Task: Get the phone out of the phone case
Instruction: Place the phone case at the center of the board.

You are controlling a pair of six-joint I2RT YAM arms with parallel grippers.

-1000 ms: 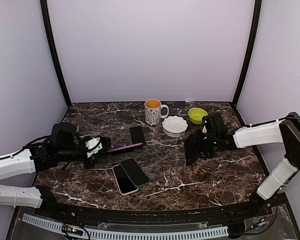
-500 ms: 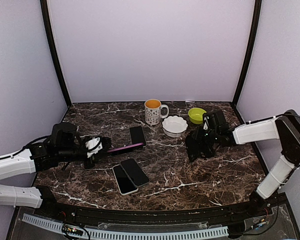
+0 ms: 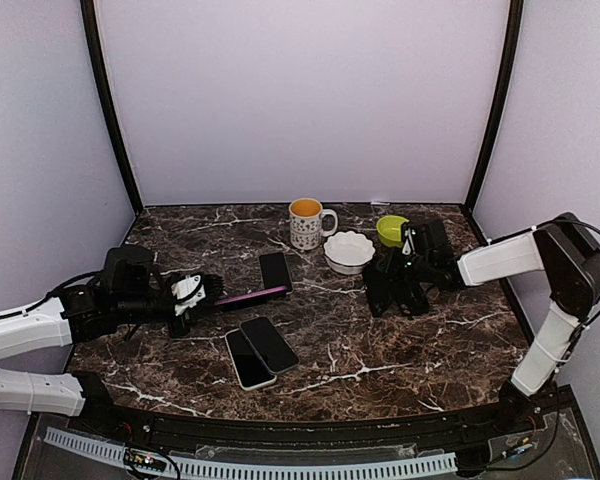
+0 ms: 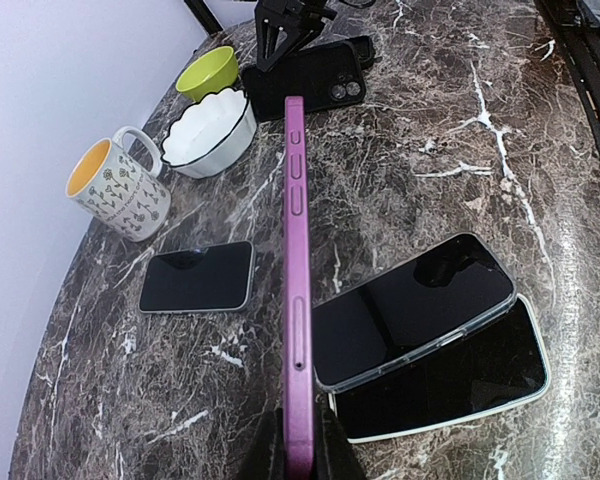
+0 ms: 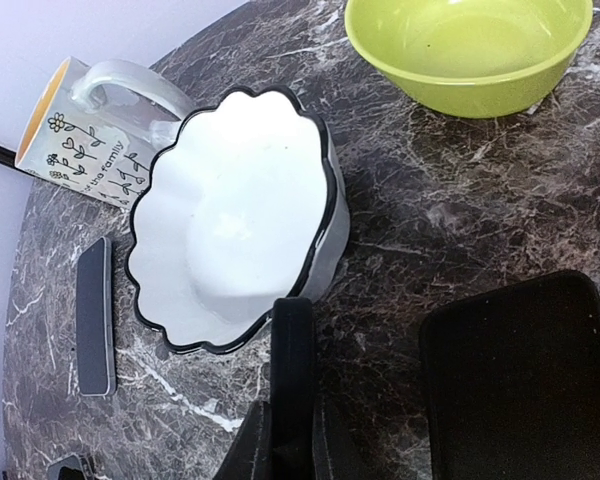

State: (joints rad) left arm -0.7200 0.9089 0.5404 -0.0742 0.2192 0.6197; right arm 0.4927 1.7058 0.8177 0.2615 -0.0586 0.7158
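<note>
Since one second ago, my right gripper (image 3: 388,293) has travelled toward the rear of the dark marble table (image 3: 440,350), and is now beside the white scalloped ceramic bowl (image 3: 349,251); my left gripper (image 3: 212,292) has not moved. The left jaws stand narrow, clamped on the short end of the slim purple phone (image 4: 297,250). The phone stands on its long edge, projects straight ahead from the fingertips, and appears held clear of the marble. Two dark-screened phones (image 4: 420,300) lie overlapped close by on the near side. The purple phone's side buttons and tray slot are exposed with no cover round them, so I judge the extraction done and only set-down remaining. The right jaws are nearly closed on a thin black piece (image 5: 292,345) seen edge-on, and a flat black rounded slab (image 5: 520,370) lies just beside it; I cannot tell which is the case. Next move: lower the phone flat onto bare marble, away from the overlapped pair, then release.
</note>
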